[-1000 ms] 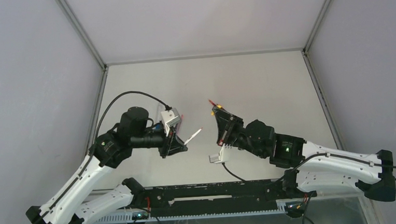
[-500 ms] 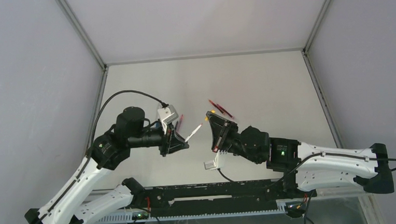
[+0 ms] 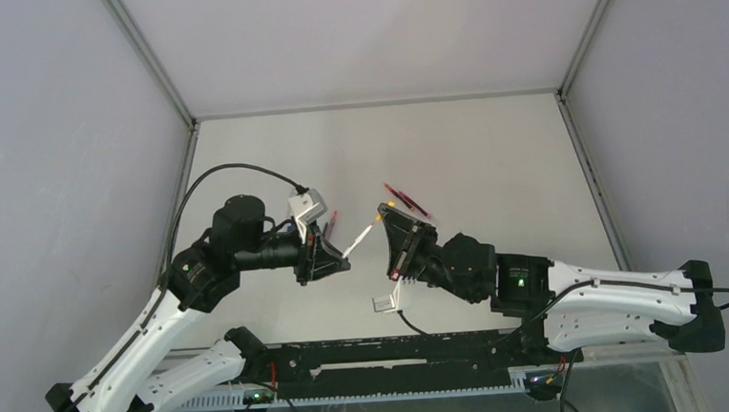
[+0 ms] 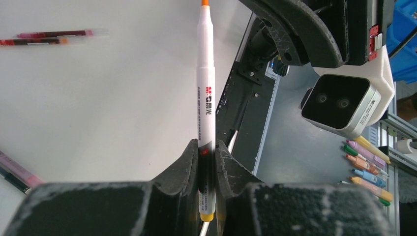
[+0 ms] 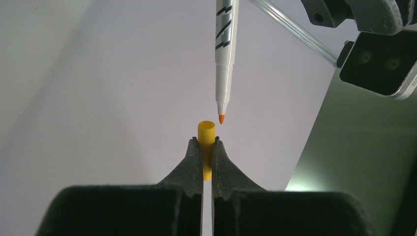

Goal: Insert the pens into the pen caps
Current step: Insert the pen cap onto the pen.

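while left tool [image 4: 206, 146] grips pen [image 4: 205, 73] and right tool [image 5: 207, 143] grips cap [image 5: 206, 129], tip sits just beside cap rim.

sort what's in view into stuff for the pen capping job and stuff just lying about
For the job:
orange-tipped pen, gripped in the left hand
yellow cap, gripped in the right hand

Just lying about:
red and pink pens lying on the table
coloured markers past the table edge
blue container off the table

White pen [image 4: 205, 93] barrel: red M&G logo, black characters 晨光; smaller print below unreadable.
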